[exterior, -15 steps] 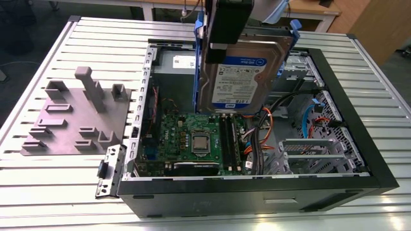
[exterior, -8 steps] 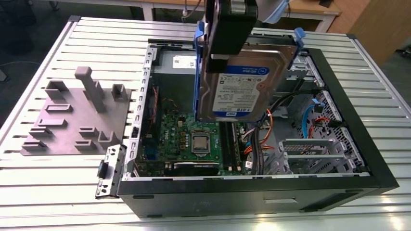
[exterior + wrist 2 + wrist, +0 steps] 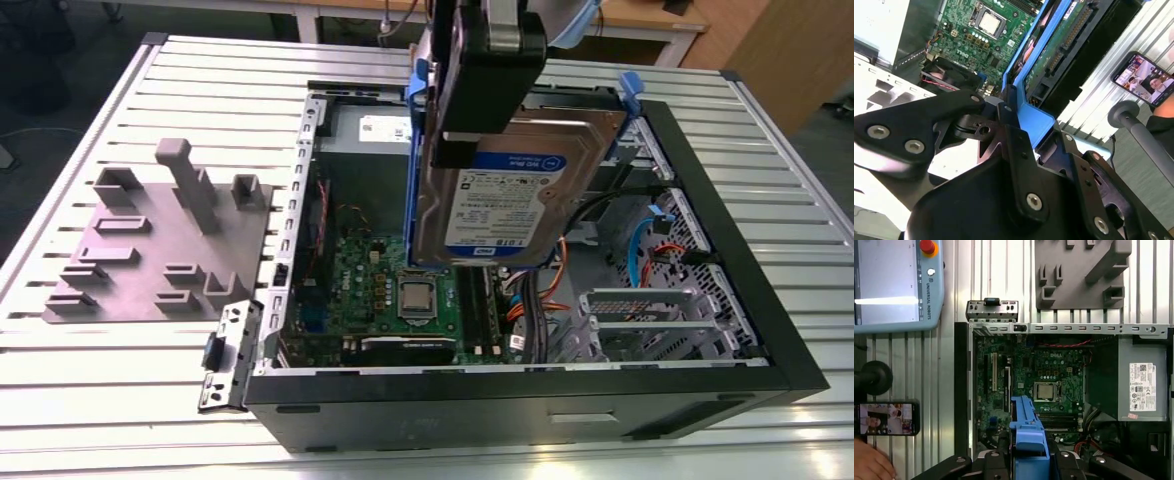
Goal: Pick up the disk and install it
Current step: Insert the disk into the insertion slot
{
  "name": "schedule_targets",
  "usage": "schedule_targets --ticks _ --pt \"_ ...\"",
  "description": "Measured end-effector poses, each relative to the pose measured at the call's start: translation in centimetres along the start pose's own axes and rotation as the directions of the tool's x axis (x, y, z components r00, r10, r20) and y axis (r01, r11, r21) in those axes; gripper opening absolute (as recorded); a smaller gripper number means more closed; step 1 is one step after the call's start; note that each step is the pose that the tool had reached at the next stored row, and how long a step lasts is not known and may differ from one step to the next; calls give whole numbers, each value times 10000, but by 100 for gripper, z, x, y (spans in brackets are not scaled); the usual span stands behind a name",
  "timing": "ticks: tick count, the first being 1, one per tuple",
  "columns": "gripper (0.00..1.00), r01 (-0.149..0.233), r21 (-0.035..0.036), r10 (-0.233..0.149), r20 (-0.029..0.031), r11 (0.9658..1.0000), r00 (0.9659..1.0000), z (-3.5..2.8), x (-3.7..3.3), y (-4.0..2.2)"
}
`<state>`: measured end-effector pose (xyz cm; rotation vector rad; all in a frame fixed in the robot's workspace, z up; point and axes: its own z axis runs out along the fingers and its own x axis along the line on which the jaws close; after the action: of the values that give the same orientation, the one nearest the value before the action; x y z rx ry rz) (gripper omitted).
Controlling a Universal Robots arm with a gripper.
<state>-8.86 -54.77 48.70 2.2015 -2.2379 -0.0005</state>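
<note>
My gripper [image 3: 475,118] has its jaws closed firmly on the flat, rectangular silver-grey hard disk with a white-and-blue label and blue plastic side rails [image 3: 514,200]; I hold it by its upper end. In the exterior view I am at the top centre of the frame. The disk hangs directly below me with its long axis upright and its label towards the camera. It is in the air above the open black metal computer case [image 3: 534,410], over the green motherboard [image 3: 380,265], and I judge it touches nothing there. In the first wrist view the disk [image 3: 1026,430] stands edge-on in my grip.
</note>
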Motion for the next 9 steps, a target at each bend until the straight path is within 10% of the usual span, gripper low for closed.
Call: schedule_targets --ticks 9 --pt "36 1 0 -1 0 10000 10000 0 2 0"
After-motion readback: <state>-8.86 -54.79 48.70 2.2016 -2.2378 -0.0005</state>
